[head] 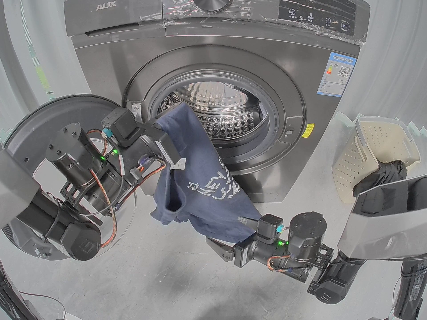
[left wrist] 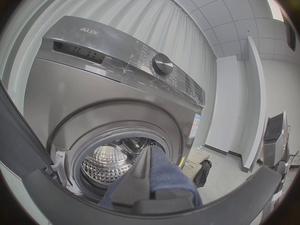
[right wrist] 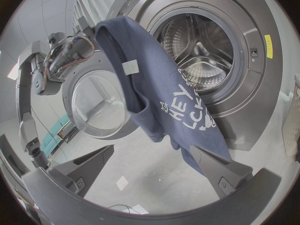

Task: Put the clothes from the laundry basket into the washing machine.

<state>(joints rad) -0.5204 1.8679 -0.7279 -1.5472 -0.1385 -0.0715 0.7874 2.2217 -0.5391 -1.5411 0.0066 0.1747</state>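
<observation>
One navy T-shirt [head: 204,178], one dark garment [head: 384,174] in the one laundry basket [head: 351,165], one washing machine [head: 111,63], door [head: 40,125] swung wide. The shirt hangs before the drum mouth [head: 218,107], long axis slanting down from the left gripper [head: 164,125], clamped on its top edge, toward the right gripper [head: 234,235], spread wide, hem beside one finger

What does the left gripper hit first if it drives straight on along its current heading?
Likely the inside of the steel drum: the left gripper, shut on the navy shirt, points into the open port with nothing between. Depth is unclear, so the port's lower rim could come close.
</observation>
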